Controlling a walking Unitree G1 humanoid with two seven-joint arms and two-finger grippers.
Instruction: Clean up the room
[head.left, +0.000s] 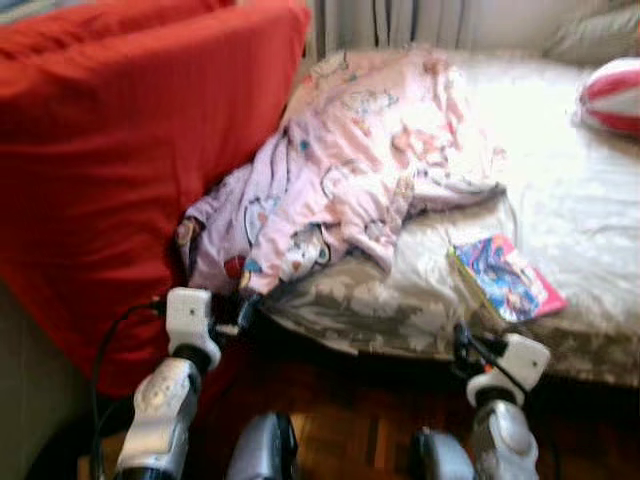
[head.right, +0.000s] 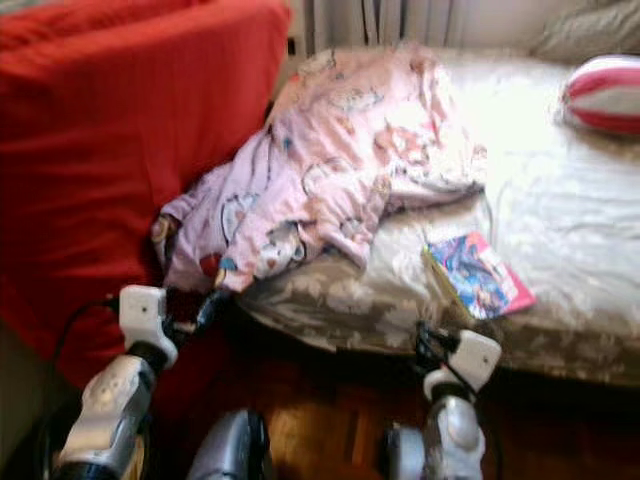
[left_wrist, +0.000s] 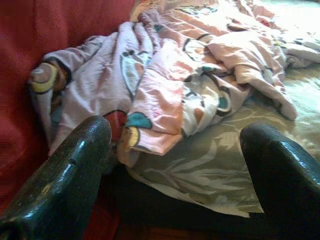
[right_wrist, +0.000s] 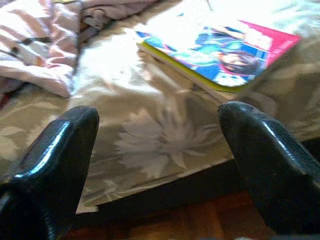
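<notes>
A crumpled pink patterned blanket (head.left: 370, 150) lies over the left part of the bed (head.left: 560, 200), and its lower end hangs off the corner against a red sofa (head.left: 120, 150). A colourful book (head.left: 505, 275) lies near the bed's front edge. My left gripper (head.left: 245, 312) is low at the bed's corner, just short of the blanket's hanging hem (left_wrist: 150, 140), open with nothing between its fingers. My right gripper (head.left: 465, 345) is below the front edge, under the book (right_wrist: 225, 55), also open and holding nothing.
A red and white striped cushion (head.left: 612, 95) rests at the far right of the bed. The tall red sofa closes off the left side. Dark wooden floor (head.left: 350, 420) runs between me and the bed.
</notes>
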